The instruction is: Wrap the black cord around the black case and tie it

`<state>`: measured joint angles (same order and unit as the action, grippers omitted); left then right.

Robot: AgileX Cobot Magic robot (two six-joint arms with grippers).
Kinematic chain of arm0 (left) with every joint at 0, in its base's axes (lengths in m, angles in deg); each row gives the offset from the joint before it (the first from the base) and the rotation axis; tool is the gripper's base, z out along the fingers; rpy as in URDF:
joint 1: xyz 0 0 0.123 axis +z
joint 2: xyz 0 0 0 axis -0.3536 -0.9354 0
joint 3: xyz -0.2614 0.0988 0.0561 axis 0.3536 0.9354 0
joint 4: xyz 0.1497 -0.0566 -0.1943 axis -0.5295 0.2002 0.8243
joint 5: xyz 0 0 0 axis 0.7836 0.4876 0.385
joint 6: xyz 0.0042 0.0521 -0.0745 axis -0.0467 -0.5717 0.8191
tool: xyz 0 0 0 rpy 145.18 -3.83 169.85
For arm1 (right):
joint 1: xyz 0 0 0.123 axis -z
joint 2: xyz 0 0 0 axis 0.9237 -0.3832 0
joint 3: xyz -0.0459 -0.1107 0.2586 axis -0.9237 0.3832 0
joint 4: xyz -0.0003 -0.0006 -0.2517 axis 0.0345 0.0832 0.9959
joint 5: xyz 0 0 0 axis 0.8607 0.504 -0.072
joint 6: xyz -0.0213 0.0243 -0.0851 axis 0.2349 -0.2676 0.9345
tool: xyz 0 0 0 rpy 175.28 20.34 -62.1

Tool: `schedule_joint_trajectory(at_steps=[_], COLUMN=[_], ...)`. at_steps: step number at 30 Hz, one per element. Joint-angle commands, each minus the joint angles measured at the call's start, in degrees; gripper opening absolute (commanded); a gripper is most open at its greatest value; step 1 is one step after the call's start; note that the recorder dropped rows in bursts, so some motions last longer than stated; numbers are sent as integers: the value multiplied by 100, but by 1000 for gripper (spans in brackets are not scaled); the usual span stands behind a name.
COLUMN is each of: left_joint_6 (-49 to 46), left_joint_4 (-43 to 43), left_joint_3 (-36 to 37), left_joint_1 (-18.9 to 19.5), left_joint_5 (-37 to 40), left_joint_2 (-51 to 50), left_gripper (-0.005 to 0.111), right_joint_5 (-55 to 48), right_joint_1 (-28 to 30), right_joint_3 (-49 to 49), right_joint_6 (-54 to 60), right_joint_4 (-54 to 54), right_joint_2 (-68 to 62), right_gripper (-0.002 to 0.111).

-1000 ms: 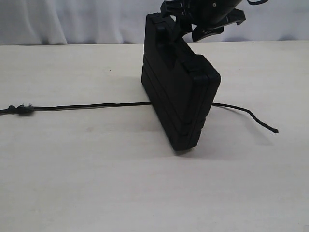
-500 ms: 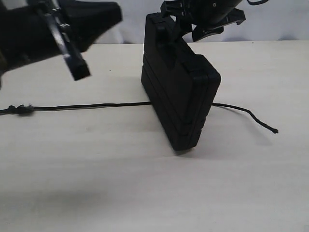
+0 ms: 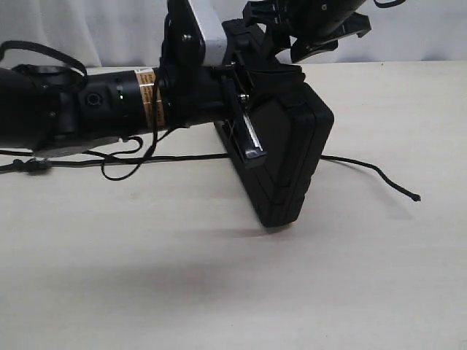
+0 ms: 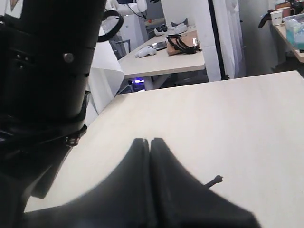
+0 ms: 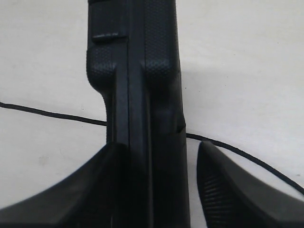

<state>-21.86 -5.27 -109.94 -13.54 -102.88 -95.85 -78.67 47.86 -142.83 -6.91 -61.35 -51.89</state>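
The black case point(image 3: 292, 164) stands on its edge on the table, slightly tilted. My right gripper point(image 3: 281, 36) straddles its top edge from above. In the right wrist view the right gripper point(image 5: 161, 154) is open: one finger lies against the case point(image 5: 137, 71), the other stands apart from it. The black cord point(image 3: 365, 169) lies flat and runs under the case, its knot point(image 3: 33, 166) at the far left and its knotted tip at the right. My left gripper point(image 3: 248, 142) is shut and empty, right at the case's near face. The left gripper point(image 4: 150, 141) points past the cord tip point(image 4: 214, 181).
The left arm point(image 3: 109, 109) stretches across the left half of the table, above the cord, and its thin cable loop point(image 3: 124, 171) hangs close over the cord. A dark arm body point(image 4: 42, 71) fills one side of the left wrist view. Beyond the table edge point(image 4: 190, 85) stand other desks.
The left arm has swept in from the left and now reaches the case with its gripper. The case, the cord and the right gripper have not moved.
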Motion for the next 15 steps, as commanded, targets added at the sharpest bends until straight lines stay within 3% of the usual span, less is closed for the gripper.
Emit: schedule_joint_trajectory(at_steps=[1, 4, 15], left_joint_6=[-740, -766, -755], left_joint_4=[1017, 1334, 1219], left_joint_3=[-47, -47, -47], left_joint_1=[-281, -314, -314], left_joint_5=[28, 11, 384], left_joint_2=[-288, -549, -629], left_gripper=[0, 0, 0], right_joint_5=[-165, -165, -165], right_joint_1=[29, 29, 29], right_joint_3=[111, 111, 111], right_joint_6=[94, 94, 94], right_joint_4=[281, 281, 281], right_joint_2=[-193, -193, -193], right_gripper=[47, 47, 47])
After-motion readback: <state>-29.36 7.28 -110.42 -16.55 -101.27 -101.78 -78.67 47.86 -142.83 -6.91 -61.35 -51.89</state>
